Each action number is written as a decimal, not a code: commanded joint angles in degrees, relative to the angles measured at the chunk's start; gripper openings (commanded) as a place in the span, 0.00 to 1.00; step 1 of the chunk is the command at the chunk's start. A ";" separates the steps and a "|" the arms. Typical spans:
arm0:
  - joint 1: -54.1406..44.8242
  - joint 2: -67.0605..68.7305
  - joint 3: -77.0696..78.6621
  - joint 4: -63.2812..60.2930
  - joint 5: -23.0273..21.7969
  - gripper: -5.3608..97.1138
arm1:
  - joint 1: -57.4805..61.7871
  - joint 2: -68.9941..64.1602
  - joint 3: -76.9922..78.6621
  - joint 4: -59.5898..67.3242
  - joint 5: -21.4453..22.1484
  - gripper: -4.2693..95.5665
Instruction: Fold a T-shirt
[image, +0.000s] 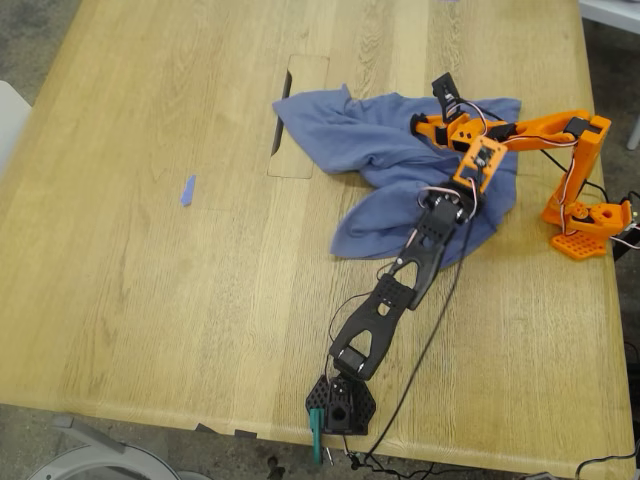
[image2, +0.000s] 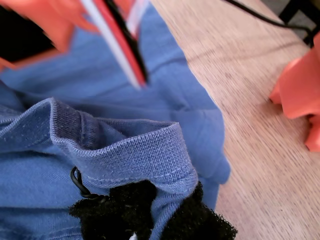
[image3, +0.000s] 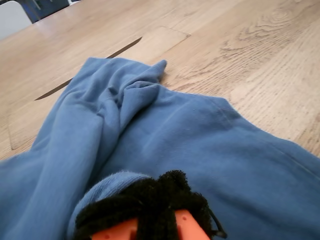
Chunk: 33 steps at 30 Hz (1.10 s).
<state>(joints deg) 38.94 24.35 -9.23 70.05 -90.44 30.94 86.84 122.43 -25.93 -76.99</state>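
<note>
Nearest the exterior camera, the black arm's base (image: 341, 407) sits at the near edge of the table (image: 150, 300). That arm stretches up to the crumpled T-shirt (image: 370, 140), which lies toward the exterior view's right, beside a slot (image: 281, 125); wide bare wood lies to the left, with only a blue tape scrap (image: 187, 190). My first gripper (image2: 150, 220) pinches a ribbed hem fold. My second gripper (image3: 150, 210), on the orange arm (image: 540, 132) reaching in from the right edge, is closed on bunched cloth
</note>
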 joint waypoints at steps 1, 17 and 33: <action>4.22 2.29 -9.84 -0.18 -0.79 0.05 | 2.37 4.48 -0.18 -1.58 0.35 0.04; 7.03 -12.74 -9.84 -11.07 -1.14 0.06 | 6.86 4.04 3.43 -5.19 0.53 0.04; 7.91 -18.46 -10.02 -13.01 -1.67 0.39 | 6.06 5.01 5.27 -4.92 0.44 0.04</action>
<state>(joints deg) 43.95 4.13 -16.26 57.57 -91.76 36.83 87.10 128.32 -30.94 -76.99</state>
